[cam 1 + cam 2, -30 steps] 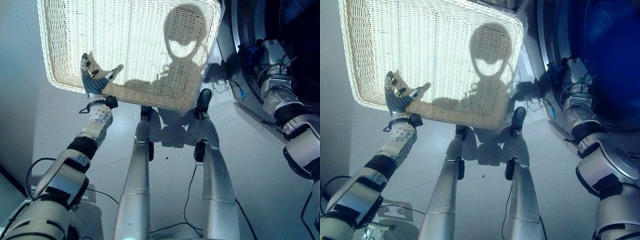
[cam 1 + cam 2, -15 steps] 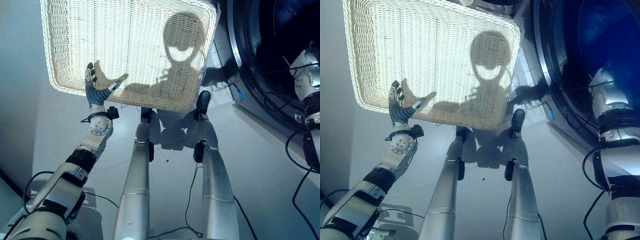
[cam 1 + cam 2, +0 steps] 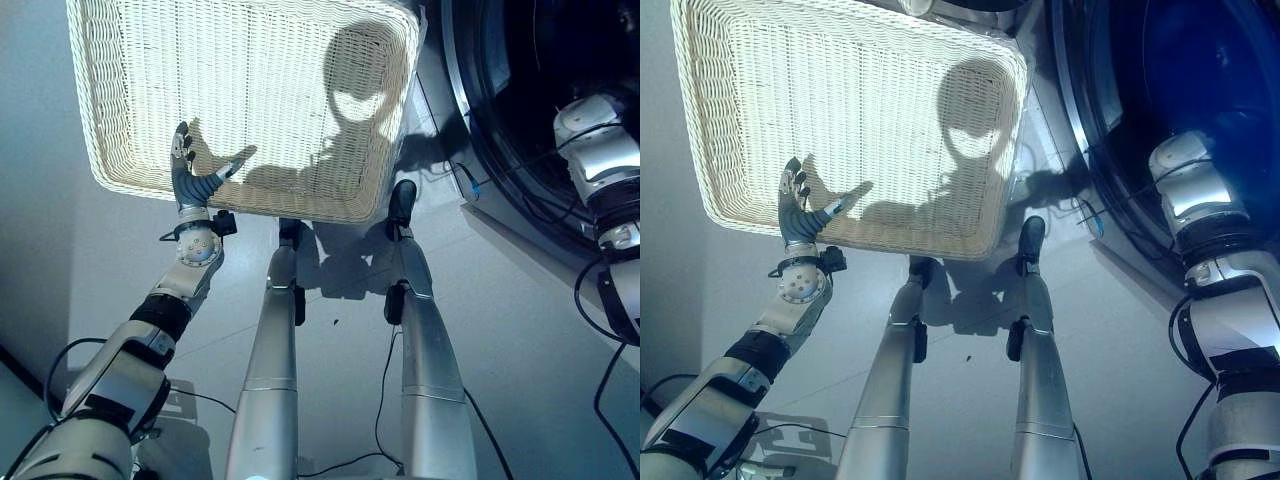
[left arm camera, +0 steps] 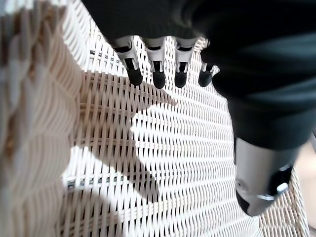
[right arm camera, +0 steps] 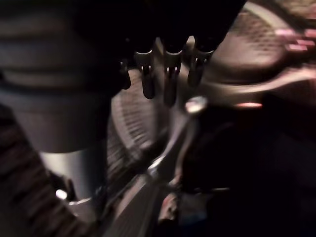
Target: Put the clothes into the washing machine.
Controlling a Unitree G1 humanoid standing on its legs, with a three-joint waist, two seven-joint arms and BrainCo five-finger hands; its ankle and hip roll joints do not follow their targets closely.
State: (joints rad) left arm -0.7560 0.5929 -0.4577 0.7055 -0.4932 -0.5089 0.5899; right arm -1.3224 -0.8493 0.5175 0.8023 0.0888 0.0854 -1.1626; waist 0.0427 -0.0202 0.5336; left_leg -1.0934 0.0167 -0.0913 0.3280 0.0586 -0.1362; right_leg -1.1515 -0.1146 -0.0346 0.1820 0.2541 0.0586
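Left hand (image 3: 190, 180), upper left of the head views: fingers straight and spread over the near rim of the white wicker basket (image 3: 120, 60), holding nothing. Left wrist view shows bare weave under the fingertips (image 4: 157, 79); no clothes seen there. Right hand (image 5: 165, 74): fingers relaxed in its dark, blurred wrist view, nothing held. Washing machine (image 3: 1120, 120), upper right, drum interior dark; contents indiscernible.
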